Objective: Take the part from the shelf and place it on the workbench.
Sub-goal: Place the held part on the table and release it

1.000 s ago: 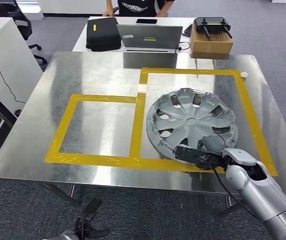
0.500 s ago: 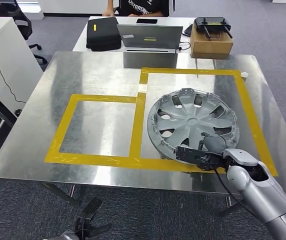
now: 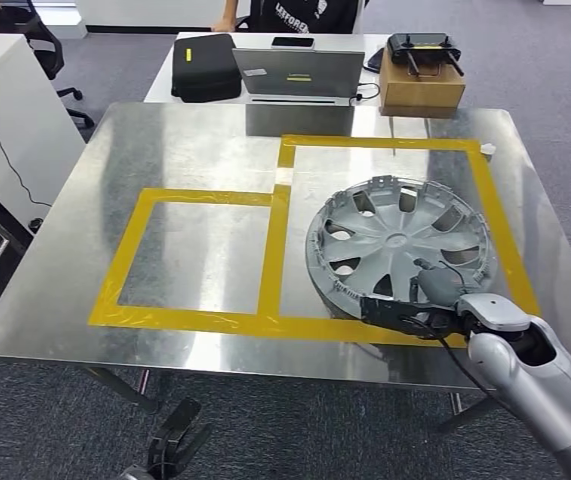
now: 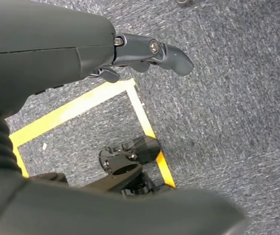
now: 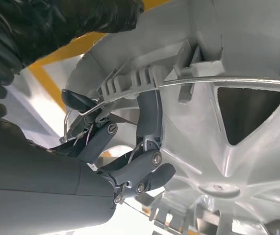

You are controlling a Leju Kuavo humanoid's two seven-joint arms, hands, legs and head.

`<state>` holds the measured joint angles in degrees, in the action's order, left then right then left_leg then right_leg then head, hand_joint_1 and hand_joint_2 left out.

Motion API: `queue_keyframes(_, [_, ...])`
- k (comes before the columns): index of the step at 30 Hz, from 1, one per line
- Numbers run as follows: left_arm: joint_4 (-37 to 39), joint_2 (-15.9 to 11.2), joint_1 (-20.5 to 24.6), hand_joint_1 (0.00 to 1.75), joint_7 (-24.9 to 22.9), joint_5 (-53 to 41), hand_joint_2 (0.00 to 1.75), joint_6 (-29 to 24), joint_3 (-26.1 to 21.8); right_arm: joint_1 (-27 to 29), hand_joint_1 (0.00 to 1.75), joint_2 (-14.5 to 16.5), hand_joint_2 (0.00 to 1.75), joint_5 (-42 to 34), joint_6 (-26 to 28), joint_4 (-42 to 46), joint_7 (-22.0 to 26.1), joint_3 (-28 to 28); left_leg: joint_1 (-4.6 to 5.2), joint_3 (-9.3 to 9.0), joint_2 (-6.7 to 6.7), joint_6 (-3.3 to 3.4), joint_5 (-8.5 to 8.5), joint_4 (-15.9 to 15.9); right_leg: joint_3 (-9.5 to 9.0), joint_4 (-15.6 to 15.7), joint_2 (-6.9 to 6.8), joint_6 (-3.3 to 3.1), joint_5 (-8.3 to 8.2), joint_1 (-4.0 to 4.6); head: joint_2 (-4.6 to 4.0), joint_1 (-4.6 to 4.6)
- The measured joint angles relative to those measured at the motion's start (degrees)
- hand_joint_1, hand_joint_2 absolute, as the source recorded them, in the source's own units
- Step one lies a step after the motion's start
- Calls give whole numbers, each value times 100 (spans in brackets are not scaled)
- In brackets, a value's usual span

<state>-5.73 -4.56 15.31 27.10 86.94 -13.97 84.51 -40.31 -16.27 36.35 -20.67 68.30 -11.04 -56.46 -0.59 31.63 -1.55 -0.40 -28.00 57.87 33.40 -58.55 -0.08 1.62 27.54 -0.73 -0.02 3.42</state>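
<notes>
A grey plastic hubcap (image 3: pixel 388 235) lies on the steel workbench (image 3: pixel 191 150), inside the right-hand yellow tape square (image 3: pixel 380 142). My right hand (image 3: pixel 418 305) grips the hubcap's near rim at the square's front edge. In the right wrist view its fingers (image 5: pixel 131 147) hook over the ribbed rim of the hubcap (image 5: pixel 241 63), with the thumb on the other side. My left hand (image 3: pixel 176 445) hangs below the table's front edge. The left wrist view shows the left hand (image 4: pixel 93 54) over grey carpet, fingers apart and holding nothing.
A second, smaller tape square (image 3: pixel 199 196) lies left of the hubcap. Behind the workbench a white desk carries a laptop (image 3: pixel 298 72), a black case (image 3: pixel 206 65) and a cardboard box (image 3: pixel 420 85); a person (image 3: pixel 305 12) sits there. A white cabinet (image 3: pixel 3 110) stands on the left.
The hubcap has slid a little to the right across the workbench, and my right hand has moved with it. The left hand has barely shifted.
</notes>
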Motion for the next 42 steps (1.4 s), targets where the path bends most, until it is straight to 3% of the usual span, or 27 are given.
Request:
queue_keyframes(13, [0, -55, -67, 0, 75, 192, 0, -37, 1, -353, 0, -868, 175, -519, -591, 1141, -354, -308, 0, 7, 0, 0, 0, 0, 6, 0, -1, 0, 0, -1, -1, 1])
queue_keyframes(26, [0, -56, -70, 0, 120, 267, 0, -115, 3, -205, 0, -1288, 175, 591, -139, 1406, -603, -636, 0, 8, 0, 0, 0, 0, 9, 0, 1, 0, 0, 0, 0, 1])
queue_keyframes(27, [0, -56, -70, 0, 121, 275, 0, -119, 3, -176, 0, -1298, 131, 652, -112, 1417, -612, -636, 0, 8, 0, 0, 0, 0, 10, 0, 1, 0, 0, 0, 0, 1])
queue_keyframes(30, [0, -55, -71, 0, 123, 298, 0, -146, 3, 2, 0, -1312, 131, 1016, 18, 1437, -634, -615, -1, 8, 1, 1, -1, 0, 10, 0, -2, 0, 1, 0, 0, 1])
queue_keyframes(31, [0, -54, -72, 0, 124, 300, 0, -161, 3, 100, 0, -1312, 175, 1196, 89, 1437, -640, -586, -1, 9, 1, 1, -1, 0, 10, 0, -3, 0, 1, 0, 0, 1])
queue_keyframes(37, [0, -54, -71, 0, 125, 292, 0, -202, 5, 889, 0, -1219, 175, 1794, 618, 1425, -658, 14, 0, 13, 2, 1, -2, -1, 10, 0, -4, 1, 2, 0, 0, 1])
queue_keyframes(42, [0, -54, -69, 0, 125, 266, 0, -213, 5, 1677, 0, -920, 175, 2130, 1310, 1392, -543, 815, -1, 15, 2, 2, -2, -1, 11, 0, -4, 1, 2, 0, 0, 1])
